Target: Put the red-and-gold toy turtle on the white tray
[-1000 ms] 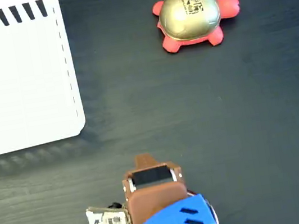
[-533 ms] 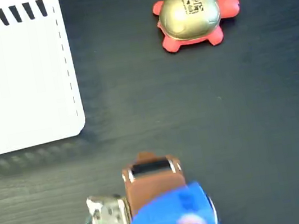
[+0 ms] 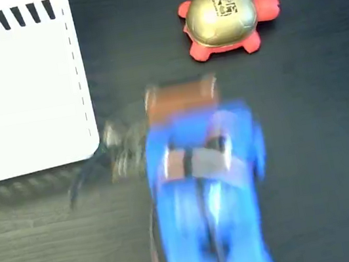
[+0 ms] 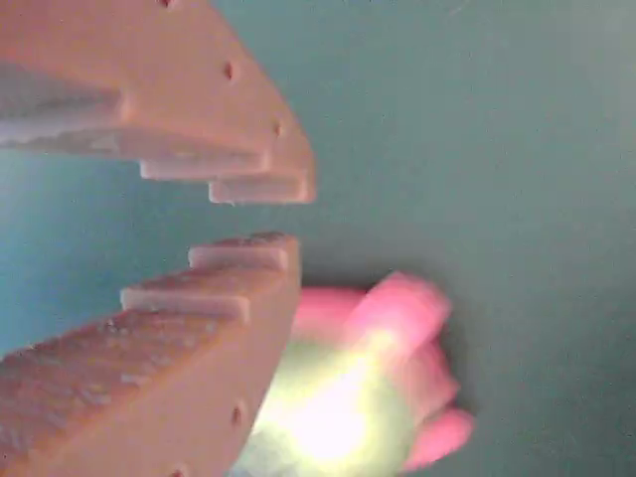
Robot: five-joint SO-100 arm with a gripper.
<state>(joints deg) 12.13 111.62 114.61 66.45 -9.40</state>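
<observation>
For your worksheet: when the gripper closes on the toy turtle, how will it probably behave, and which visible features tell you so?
The red-and-gold toy turtle has a glossy domed shell, so the fingers may well slip upward off it. It sits flat on stubby red feet, so it probably slides rather than rolls if nudged. It looks small and probably light.

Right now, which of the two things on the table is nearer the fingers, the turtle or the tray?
The red-and-gold toy turtle: the wrist view shows it just beyond the fingers, which hold nothing. The white tray lies further off to the left in the fixed view.
</observation>
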